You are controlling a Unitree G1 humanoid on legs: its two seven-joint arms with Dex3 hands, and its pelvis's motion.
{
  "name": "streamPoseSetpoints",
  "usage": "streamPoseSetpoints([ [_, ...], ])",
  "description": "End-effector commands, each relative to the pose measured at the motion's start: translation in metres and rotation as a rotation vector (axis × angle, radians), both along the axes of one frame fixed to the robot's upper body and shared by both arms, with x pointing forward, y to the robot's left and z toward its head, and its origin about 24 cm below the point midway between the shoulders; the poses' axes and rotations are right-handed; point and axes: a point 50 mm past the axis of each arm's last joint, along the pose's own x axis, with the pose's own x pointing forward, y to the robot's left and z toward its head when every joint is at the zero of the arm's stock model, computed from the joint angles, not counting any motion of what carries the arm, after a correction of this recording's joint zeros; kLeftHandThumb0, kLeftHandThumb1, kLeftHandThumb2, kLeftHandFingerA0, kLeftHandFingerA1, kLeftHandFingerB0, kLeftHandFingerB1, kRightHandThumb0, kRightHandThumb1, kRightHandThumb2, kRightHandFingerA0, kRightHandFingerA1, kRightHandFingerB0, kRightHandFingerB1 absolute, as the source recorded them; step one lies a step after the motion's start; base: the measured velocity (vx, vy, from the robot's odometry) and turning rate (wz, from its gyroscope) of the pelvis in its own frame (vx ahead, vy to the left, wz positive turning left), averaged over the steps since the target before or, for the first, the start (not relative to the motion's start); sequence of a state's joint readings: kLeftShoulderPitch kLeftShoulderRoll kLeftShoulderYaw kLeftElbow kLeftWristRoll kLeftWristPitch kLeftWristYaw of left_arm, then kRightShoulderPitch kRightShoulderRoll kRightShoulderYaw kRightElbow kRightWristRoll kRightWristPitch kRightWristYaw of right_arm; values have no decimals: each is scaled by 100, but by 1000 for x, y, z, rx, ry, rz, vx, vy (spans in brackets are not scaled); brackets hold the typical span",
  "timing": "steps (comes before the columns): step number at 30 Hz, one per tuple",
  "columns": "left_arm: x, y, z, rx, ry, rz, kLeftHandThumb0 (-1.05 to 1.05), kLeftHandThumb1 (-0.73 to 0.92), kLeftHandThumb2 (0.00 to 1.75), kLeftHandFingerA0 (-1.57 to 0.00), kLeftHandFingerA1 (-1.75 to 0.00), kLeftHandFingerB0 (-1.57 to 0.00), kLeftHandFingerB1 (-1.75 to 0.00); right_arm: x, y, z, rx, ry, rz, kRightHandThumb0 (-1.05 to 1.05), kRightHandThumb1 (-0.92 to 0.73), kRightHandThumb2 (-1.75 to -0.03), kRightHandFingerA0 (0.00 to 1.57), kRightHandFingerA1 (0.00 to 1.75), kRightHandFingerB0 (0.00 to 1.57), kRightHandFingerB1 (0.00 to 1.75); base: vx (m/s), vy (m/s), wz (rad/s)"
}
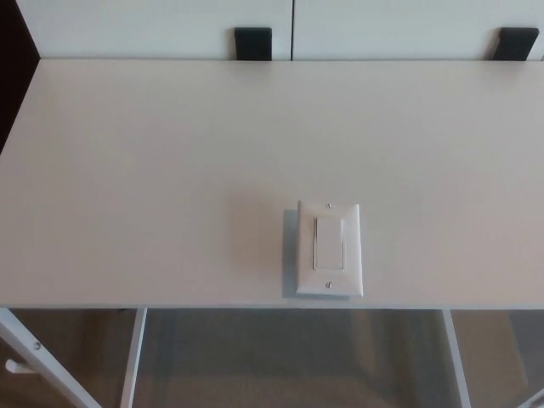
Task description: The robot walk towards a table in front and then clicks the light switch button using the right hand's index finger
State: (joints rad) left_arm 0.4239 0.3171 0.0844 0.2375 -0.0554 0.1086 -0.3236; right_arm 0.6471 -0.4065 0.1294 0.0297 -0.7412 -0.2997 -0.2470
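Neither hand of the robot showed, so their finger state could not be told; white rectangular plastic light switch plate lay flat near the front edge of the pale table, long axis running away from the robot.
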Motion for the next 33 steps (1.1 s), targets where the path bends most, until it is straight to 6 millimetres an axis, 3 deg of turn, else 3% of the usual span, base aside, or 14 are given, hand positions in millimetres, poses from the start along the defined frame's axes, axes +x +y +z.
streamPoseSetpoints([
  [1,2,2,1,11,-20,24,-40,67,59,-39,-45,-34,-37,5,-36,-41,168,161,-281,-83,-58,-93,5,45,10,44,0,0,0],
  [5,7,3,0,22,-15,27,-45,67,59,-40,-43,-35,-36,11,-42,-40,204,148,-294,-83,-74,-63,4,46,18,36,0,0,0],
  [6,7,2,-1,25,-15,34,-44,67,59,-41,-44,-36,-36,11,-43,-41,215,158,-299,-90,-62,-95,3,46,15,46,0,0,0],
  [7,6,2,-1,23,-14,29,-41,67,60,-40,-45,-35,-37,10,-43,-42,224,165,-299,-85,-72,-62,5,45,19,36,0,0,0],
  [8,6,2,-1,22,-14,22,-41,67,59,-41,-45,-34,-36,9,-42,-42,231,166,-295,-87,-59,-95,4,48,14,46,0,0,0],
  [12,2,3,-2,28,-4,24,-42,67,60,-41,-44,-36,-36,4,-40,-45,244,181,-286,-85,-59,-94,4,49,14,46,0,0,0],
  [14,2,3,-1,34,-4,24,-42,67,60,-41,-43,-36,-36,3,-40,-46,246,178,-282,-81,-72,-62,8,49,21,35,0,0,0],
  [15,2,3,-1,35,-5,19,-40,67,59,-41,-43,-35,-36,4,-41,-46,246,179,-281,-84,-59,-94,3,50,14,46,0,0,0],
  [22,4,4,-1,41,-3,6,-41,67,59,-40,-42,-34,-35,5,-41,-46,269,181,-281,-85,-59,-94,3,52,13,47,0,0,0],
  [23,4,5,-2,33,-7,7,-41,67,59,-39,-43,-34,-36,5,-41,-46,271,181,-280,-81,-72,-62,6,53,19,37,0,0,0],
  [25,5,4,-1,35,-10,6,-43,67,60,-40,-44,-35,-36,6,-41,-46,265,181,-274,-83,-59,-95,2,52,12,47,0,0,0],
  [27,5,4,-2,26,-1,22,-43,67,60,-40,-44,-35,-36,6,-41,-45,268,182,-274,-84,-59,-94,3,52,12,47,0,0,0],
  [28,5,4,-1,23,-6,16,-41,66,59,-40,-43,-34,-36,6,-41,-45,277,181,-284,-39,-35,-98,4,55,0,50,0,0,0],
  [33,6,5,-1,40,-2,-6,-42,67,59,-40,-44,-34,-36,7,-43,-45,337,139,-334,-80,-56,-90,5,55,10,46,0,0,0],
])
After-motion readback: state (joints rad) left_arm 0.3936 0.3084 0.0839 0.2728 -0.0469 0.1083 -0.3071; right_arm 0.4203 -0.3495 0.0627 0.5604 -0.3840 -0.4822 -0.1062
